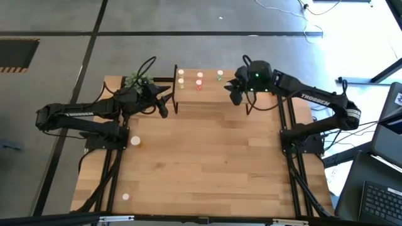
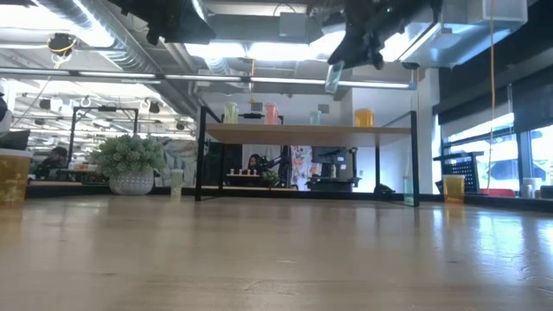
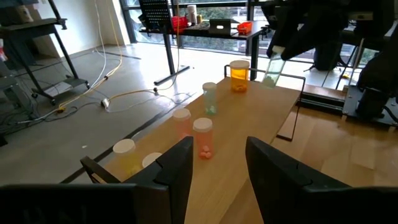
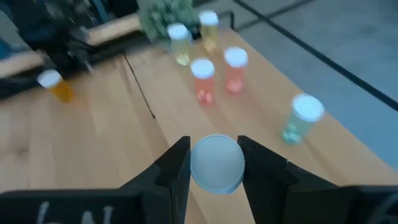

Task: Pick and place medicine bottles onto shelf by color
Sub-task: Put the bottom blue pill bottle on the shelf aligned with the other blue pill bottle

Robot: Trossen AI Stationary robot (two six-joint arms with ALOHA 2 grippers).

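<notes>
The shelf (image 1: 207, 103) stands at the table's far edge on thin black legs. Yellow (image 1: 181, 76), pink (image 1: 200, 80) and green (image 1: 220, 74) medicine bottles stand upright on it, and the low view shows an orange one (image 2: 364, 117) near its right end. My right gripper (image 1: 235, 94) hovers over the shelf's right part, shut on a pale green bottle (image 2: 333, 78). My left gripper (image 3: 217, 155) waits level at the shelf's left end, open, with nothing between its fingers. Two more bottles stand on the tabletop at left (image 1: 135, 141) and near left (image 1: 125, 196). My right gripper pinches the green bottle at its pale cap end (image 4: 216, 163) between its two fingers, one on each side. The fingers slant downward toward the shelf from its right. The bottle hangs tilted below the fingertips (image 3: 273, 65), clear of the shelf board.
A green plant in a pot (image 1: 137, 80) sits at the far left beside the shelf, close to my left arm. Bare shelf board lies near the green bottle (image 4: 301, 118). The wide wooden tabletop (image 1: 207, 163) stretches in front of the shelf.
</notes>
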